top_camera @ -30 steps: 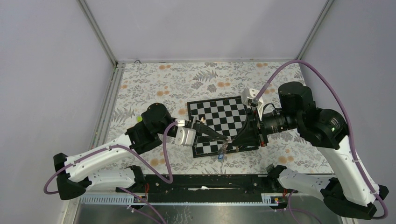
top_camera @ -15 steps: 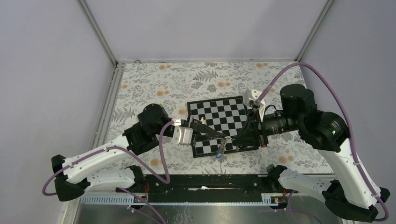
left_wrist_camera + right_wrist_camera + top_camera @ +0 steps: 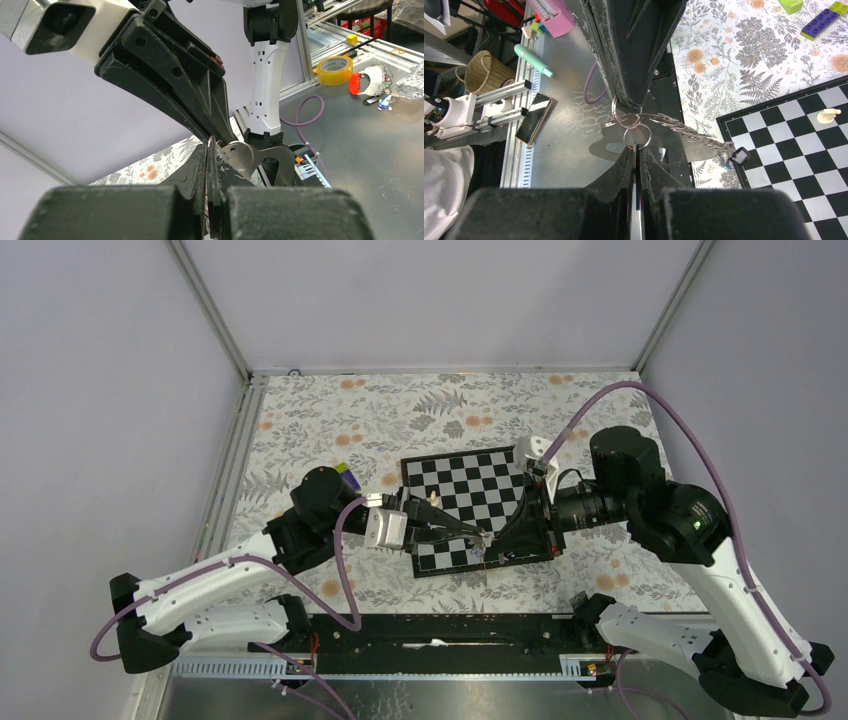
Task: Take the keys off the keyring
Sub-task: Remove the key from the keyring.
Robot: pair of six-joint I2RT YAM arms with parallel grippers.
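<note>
Mid-separation at centre frame: left fingers (image 3: 197, 167) pinch the keyring (image 3: 689, 135), right fingers (image 3: 624, 167) clamp a small ring linked to it, which likely needs threading off next

place: robotics lab | evidence: aluminium-framed cell (image 3: 208, 308), metal bench (image 3: 375, 150), extrusion rail (image 3: 519, 150), yellow tape roll (image 3: 334, 69)

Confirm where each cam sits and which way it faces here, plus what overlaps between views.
Top external: above and behind the robot, looking down on the table; left arm and right arm show, left pincer and right pincer meeting over the chessboard.
Left wrist: looks along its own shut fingers at the right pincer, workbench beyond.
Right wrist: looks down its own fingers at the left pincer, keyring and keys.
Shared: both wrist views catch the keys; top and right wrist share the chessboard.
</note>
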